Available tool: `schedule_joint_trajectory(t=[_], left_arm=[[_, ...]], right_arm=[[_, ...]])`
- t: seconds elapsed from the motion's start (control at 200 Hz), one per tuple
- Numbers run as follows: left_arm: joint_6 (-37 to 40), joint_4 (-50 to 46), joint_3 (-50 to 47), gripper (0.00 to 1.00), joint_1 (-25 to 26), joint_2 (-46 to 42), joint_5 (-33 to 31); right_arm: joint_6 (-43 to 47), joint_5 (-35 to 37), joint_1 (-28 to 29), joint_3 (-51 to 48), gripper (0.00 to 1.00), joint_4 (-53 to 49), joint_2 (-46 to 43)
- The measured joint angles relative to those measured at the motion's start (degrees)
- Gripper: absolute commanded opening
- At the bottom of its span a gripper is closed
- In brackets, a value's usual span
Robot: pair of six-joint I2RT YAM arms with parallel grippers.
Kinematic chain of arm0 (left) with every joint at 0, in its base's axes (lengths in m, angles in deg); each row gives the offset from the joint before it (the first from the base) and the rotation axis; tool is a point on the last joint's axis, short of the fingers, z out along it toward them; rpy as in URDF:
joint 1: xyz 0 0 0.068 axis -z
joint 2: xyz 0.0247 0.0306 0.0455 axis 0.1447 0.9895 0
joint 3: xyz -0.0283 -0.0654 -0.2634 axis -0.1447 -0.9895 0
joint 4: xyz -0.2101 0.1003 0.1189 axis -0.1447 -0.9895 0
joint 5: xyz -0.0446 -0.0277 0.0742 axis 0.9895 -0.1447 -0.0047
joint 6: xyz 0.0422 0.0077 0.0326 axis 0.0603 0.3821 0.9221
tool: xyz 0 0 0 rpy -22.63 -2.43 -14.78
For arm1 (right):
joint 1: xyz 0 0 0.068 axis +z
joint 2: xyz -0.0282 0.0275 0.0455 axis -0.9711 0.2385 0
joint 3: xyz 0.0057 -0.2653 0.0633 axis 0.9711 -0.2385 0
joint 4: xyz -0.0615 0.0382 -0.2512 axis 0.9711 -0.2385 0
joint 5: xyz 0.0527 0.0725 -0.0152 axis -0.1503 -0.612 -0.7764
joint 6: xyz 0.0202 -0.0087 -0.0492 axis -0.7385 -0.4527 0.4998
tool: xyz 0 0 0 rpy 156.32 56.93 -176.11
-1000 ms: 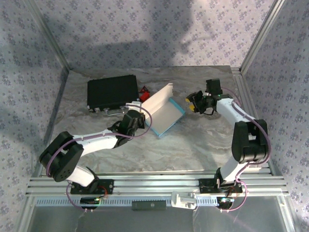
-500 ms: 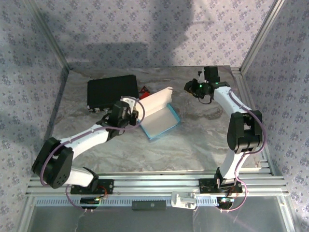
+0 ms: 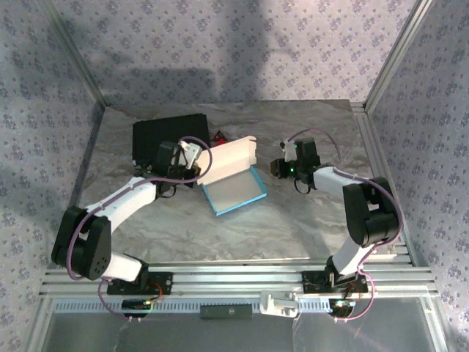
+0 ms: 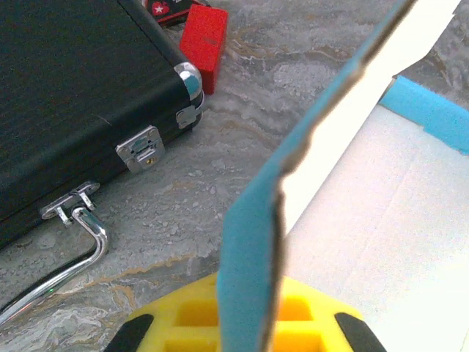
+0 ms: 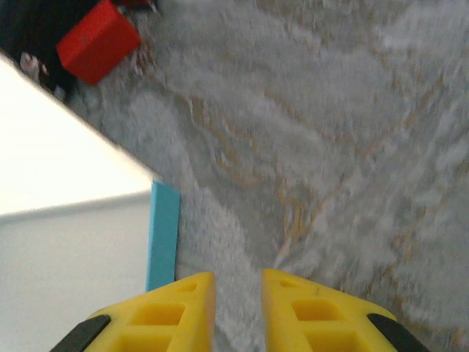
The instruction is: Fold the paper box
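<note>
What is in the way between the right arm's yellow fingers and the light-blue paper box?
Nothing I can see. The right arm's yellow fingers point at the bare grey marbled table. The light-blue paper box, white inside, sits just to their left, apart from them, with only table between.

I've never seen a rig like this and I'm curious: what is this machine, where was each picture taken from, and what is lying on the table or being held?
These are two robot arms bolted at the table's near edge, the left arm and the right arm. The wide picture comes from a fixed camera above and behind them. The other two come from a camera on each wrist, looking past that arm's yellow fingers. On the marbled table lie a black case with metal latches, a small red block and a light-blue paper box, white inside and partly folded. The left fingers are shut on its raised flap. The right fingers stand slightly apart near the box, holding nothing.
</note>
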Motion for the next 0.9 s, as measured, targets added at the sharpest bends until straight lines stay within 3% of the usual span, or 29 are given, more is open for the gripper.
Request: schedule_joint_trajectory(t=[0.31,0.45,0.595,0.899], left_arm=[[0.09,0.20,0.33,0.00,0.00,0.72,-0.70],[0.09,0.13,0.90,0.00,0.00,0.85,-0.83],[0.11,-0.55,2.54,0.00,0.00,2.21,-1.62],[0.13,-0.63,3.58,0.00,0.00,3.82,-2.67]], right_arm=[[-1.64,-1.60,1.05,11.87,0.30,-0.13,5.75],[-4.15,-3.26,0.68,9.11,0.33,-0.59,1.77],[-0.76,-3.26,2.82,6.82,0.37,-3.17,-3.15],[7.56,-1.07,5.95,6.95,0.39,-7.23,2.73]])
